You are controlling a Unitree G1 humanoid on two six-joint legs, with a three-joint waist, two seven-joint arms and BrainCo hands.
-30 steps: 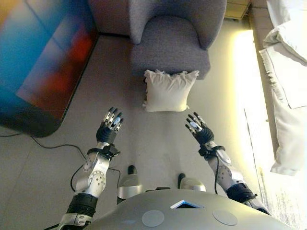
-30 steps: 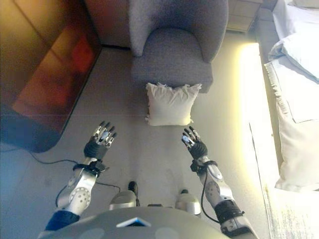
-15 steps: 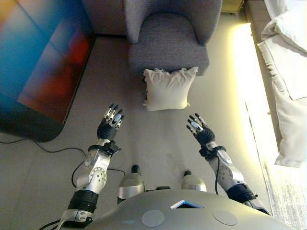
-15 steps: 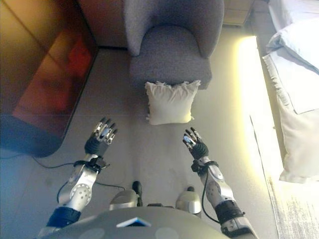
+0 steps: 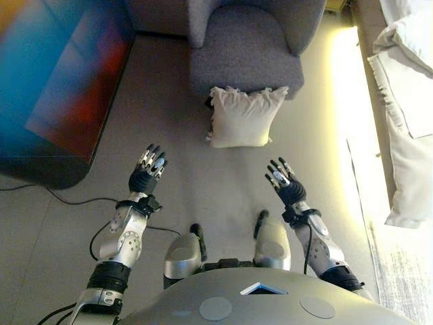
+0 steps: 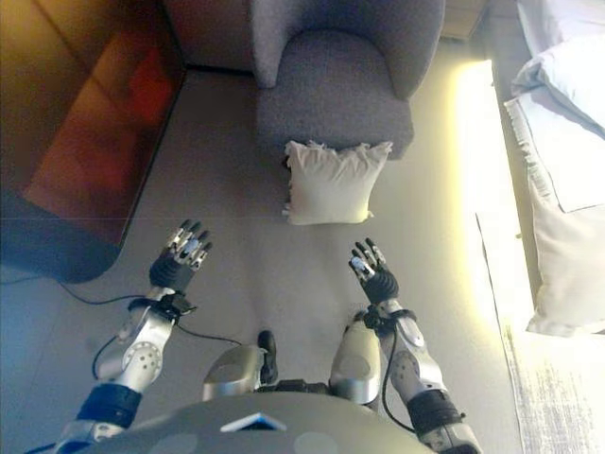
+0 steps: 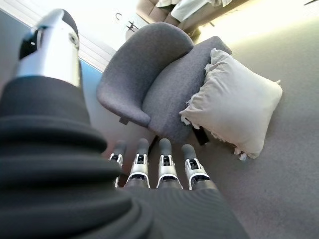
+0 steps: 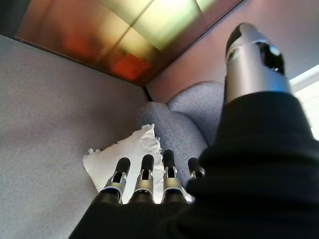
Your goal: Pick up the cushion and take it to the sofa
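Observation:
A cream cushion (image 5: 245, 116) with frilled edges stands on the grey floor, leaning against the front of a grey armchair (image 5: 245, 42). The cushion (image 7: 234, 108) and the armchair (image 7: 144, 84) also show past the fingers in the left wrist view, and the cushion (image 8: 127, 154) again in the right wrist view. My left hand (image 5: 145, 174) is raised at the lower left with fingers straight and nothing in it. My right hand (image 5: 285, 184) is held up at the lower right, also open and empty. Both hands are well short of the cushion, one to either side of it.
A large dark screen (image 5: 54, 88) with blue and red reflections stands at the left. A bed with white bedding (image 5: 409, 122) runs along the right edge, with a bright strip of light on the floor beside it. Bare grey floor (image 5: 203, 183) lies between my hands and the cushion.
The camera has shifted, so the whole scene sits a little differently. Both hands stay raised and open, and the cushion rests where it was against the armchair.

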